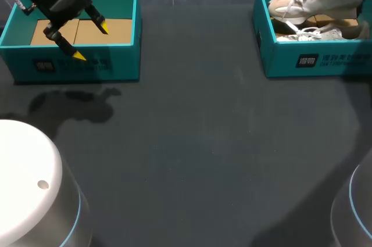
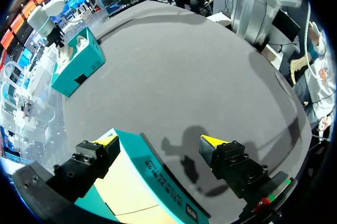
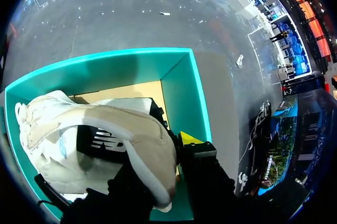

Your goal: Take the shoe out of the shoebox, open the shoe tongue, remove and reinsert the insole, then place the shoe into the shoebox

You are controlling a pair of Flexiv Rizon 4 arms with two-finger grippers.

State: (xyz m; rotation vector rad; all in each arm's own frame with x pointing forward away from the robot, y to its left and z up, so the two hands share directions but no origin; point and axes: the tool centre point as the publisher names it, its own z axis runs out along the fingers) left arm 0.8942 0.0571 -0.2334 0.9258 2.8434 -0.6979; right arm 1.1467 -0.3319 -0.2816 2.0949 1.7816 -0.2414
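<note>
A beige and white shoe (image 1: 317, 0) with white laces is tilted up over the right teal shoebox (image 1: 314, 60). A second pale shoe (image 1: 317, 33) lies in that box under it. My right gripper (image 3: 169, 147) is shut on the raised shoe (image 3: 100, 145) at its heel. One yellow tip shows outside the heel; the other finger is hidden by the shoe. My left gripper (image 1: 90, 42) hangs open over the front wall of the left teal box (image 1: 116, 64). In the left wrist view its fingers (image 2: 108, 140) straddle that wall with nothing held.
The left box (image 2: 158, 182) holds only a brown cardboard floor. The dark grey tabletop (image 1: 192, 142) stretches between the two boxes. The round white bases of my arms sit at the near corners (image 1: 23, 183).
</note>
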